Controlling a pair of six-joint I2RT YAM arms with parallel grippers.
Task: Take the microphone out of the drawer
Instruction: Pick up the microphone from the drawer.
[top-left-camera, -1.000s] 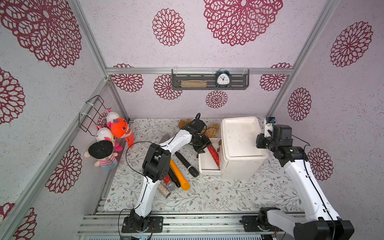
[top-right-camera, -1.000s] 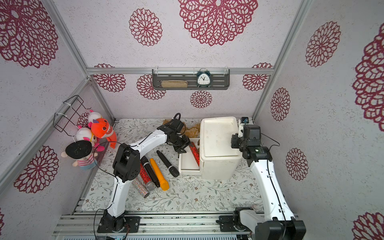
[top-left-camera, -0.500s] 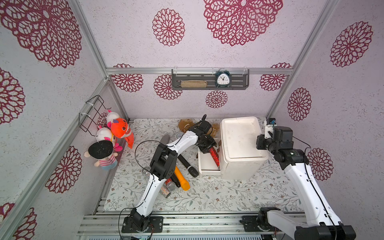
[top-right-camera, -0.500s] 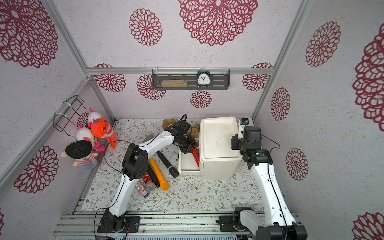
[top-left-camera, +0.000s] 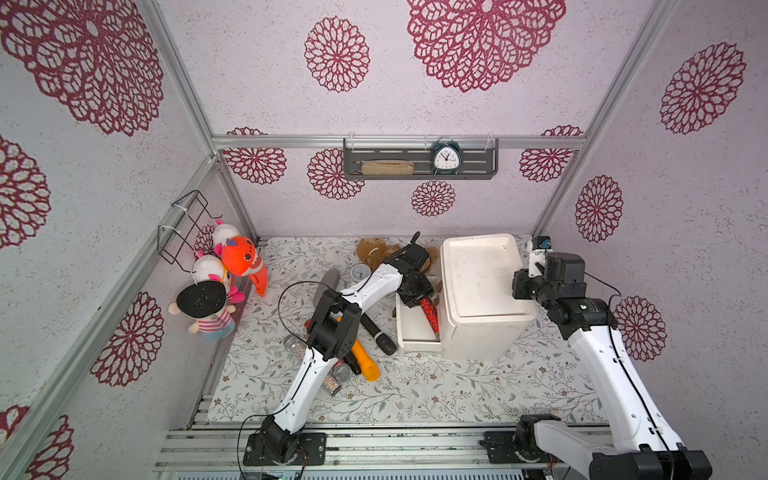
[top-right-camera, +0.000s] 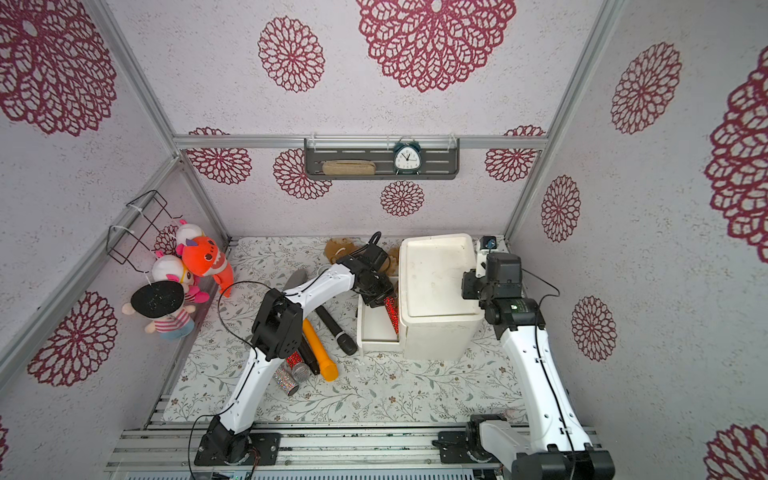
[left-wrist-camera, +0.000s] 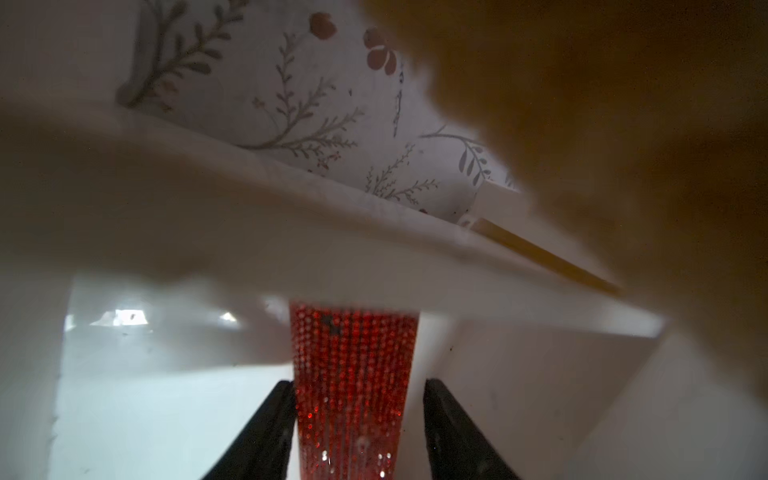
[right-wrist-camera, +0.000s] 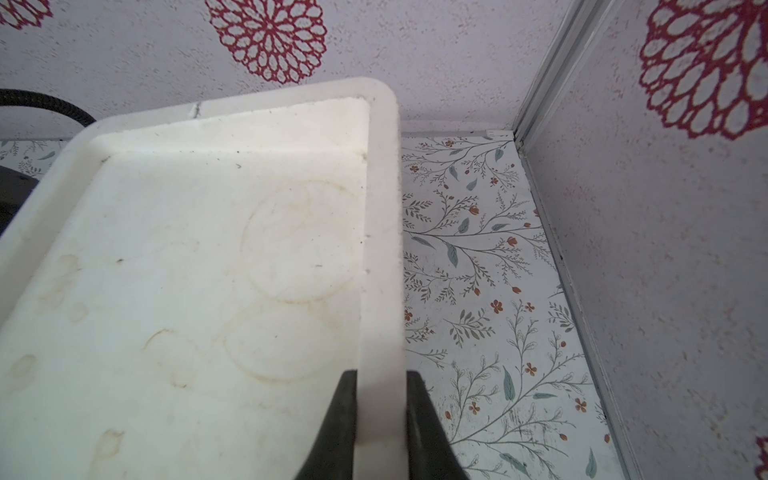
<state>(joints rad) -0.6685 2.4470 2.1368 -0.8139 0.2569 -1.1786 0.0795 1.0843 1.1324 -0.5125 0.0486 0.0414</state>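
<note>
Nearest, loose microphones (top-left-camera: 365, 360) lie on the bench (top-left-camera: 457, 395). Behind them the drawer (top-left-camera: 409, 338) stands pulled out of the white cabinet (top-left-camera: 482, 282), and the red glitter microphone (left-wrist-camera: 353, 374) lies inside it on the cabinet side. The left claw (top-left-camera: 420, 300) straddles it but is not clenched: one finger touches and a gap shows at the other. It should probably close squarely, then lift clear of the drawer wall. Farther back, the right claw (right-wrist-camera: 380, 378) is clamped on the cabinet's rim, steadying it.

- Red rhinestone-studded microphone (left-wrist-camera: 353, 374) glitters.
- White plastic drawer cabinet (right-wrist-camera: 208, 270) bears tan ring stains.
- Pale tabletop mat (right-wrist-camera: 478, 270) shows grey-green sprigs, red flowers.
- Lilac walls (top-left-camera: 249, 83) carry crimson rosettes.
</note>
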